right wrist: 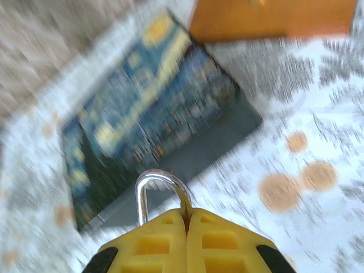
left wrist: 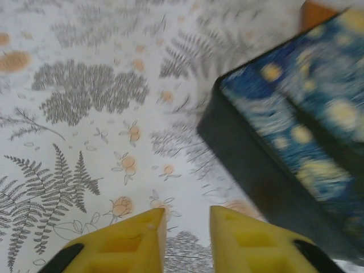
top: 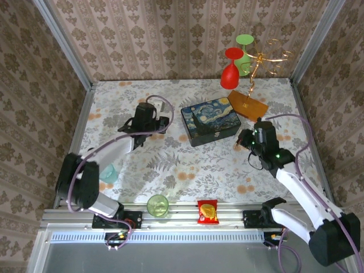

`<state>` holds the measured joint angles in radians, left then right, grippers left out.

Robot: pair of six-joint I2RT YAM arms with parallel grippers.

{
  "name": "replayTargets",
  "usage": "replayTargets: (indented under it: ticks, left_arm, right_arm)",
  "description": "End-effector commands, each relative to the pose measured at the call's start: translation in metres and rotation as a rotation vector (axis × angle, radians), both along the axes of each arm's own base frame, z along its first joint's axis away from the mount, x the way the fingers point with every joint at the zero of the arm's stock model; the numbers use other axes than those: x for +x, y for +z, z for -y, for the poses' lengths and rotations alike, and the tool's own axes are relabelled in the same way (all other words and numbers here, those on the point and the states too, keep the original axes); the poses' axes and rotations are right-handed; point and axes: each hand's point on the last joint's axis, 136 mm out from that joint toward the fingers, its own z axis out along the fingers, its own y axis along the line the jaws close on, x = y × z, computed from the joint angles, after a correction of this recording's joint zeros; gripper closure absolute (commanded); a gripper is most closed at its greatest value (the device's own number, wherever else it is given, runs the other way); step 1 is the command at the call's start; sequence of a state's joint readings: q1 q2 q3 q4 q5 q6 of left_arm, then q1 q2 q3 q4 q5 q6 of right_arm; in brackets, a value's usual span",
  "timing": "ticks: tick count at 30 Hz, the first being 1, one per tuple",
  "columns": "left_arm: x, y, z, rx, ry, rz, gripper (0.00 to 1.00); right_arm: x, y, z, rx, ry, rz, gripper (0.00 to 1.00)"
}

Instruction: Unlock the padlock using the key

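Observation:
Of the padlock I see the silvery U-shaped shackle [right wrist: 149, 181], which rises from between the yellow fingers of my right gripper [right wrist: 186, 213]. That gripper is shut on the padlock, and its fingers hide the brass body. In the top view the right gripper [top: 244, 139] hovers just right of the starry-night box [top: 210, 121]. My left gripper [left wrist: 187, 219] stands open with only tablecloth between its fingers, and it sits left of the box [left wrist: 284, 142]. In the top view the left gripper [top: 161, 123] is close to the box's left end. The key is out of view.
A red wine glass [top: 230, 71], a green one [top: 244, 51] and a wire stand on an orange wooden base [top: 248, 104] fill the back right. A teal cup [top: 108, 173], a green cup [top: 157, 205] and a red-yellow snack packet [top: 208, 211] lie near the front edge.

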<state>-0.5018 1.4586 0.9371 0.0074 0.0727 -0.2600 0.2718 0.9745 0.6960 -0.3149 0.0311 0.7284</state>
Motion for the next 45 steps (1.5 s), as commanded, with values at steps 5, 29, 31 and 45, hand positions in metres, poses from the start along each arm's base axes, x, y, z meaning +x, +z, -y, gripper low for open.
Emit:
replayTargets:
  ticks: [5, 29, 31, 45]
  left_arm:
    - [-0.058, 0.036, 0.008, -0.205, -0.091, -0.008, 0.44]
    - [-0.118, -0.007, 0.042, -0.183, -0.182, -0.113, 0.39]
    - [-0.118, -0.012, 0.043, -0.171, -0.180, -0.122, 0.39]
    - [-0.089, -0.073, 0.090, 0.040, -0.142, -0.062, 0.16]
  right_arm:
    - [-0.061, -0.063, 0.001, -0.192, 0.238, -0.465, 1.00]
    - [-0.037, -0.140, -0.038, -0.248, 0.265, -0.602, 1.00]
    - [-0.035, -0.140, -0.041, -0.245, 0.263, -0.599, 1.00]
    - [-0.037, -0.137, -0.037, -0.260, 0.273, -0.544, 0.77]
